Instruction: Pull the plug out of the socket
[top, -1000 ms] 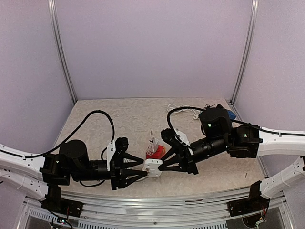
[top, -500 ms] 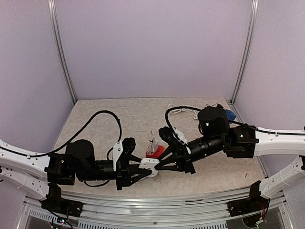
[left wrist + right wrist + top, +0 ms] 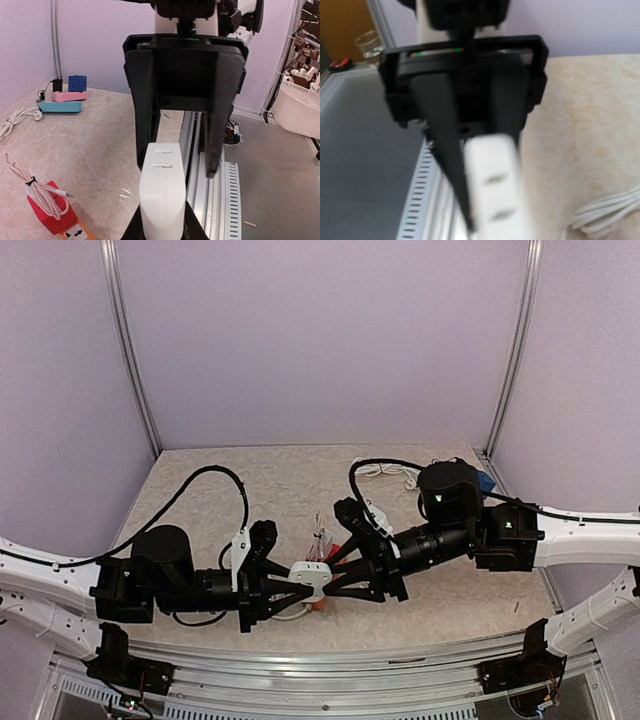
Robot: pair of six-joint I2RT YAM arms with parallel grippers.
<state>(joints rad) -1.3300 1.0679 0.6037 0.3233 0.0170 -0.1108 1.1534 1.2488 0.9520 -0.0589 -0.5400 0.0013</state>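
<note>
My left gripper (image 3: pixel 298 587) (image 3: pixel 161 231) is shut on the base of a white plug block (image 3: pixel 309 575) (image 3: pixel 161 192), which it holds up off the table. Two slot marks show on the block's end face (image 3: pixel 496 186). Opposite it, my right gripper (image 3: pixel 327 582) (image 3: pixel 179 167) is open, one finger on each side of the block's far end, with a clear gap on one side. Apart from the plug, on the table below, lies the red socket block with an orange face (image 3: pixel 50 214) (image 3: pixel 319 606). A pink cable bundle (image 3: pixel 30 182) rests on it.
A stack of blue, pink and teal socket blocks (image 3: pixel 67 95) (image 3: pixel 485 480) sits at the far right corner, beside a coiled white cable (image 3: pixel 385 472) (image 3: pixel 11 122). The metal rail (image 3: pixel 215 200) runs along the near table edge under the grippers. Off the table stands a white basin (image 3: pixel 300 107).
My left gripper shut on the white block. The right gripper, which was shut on it, has opened. The block now sits slightly higher and further left.
</note>
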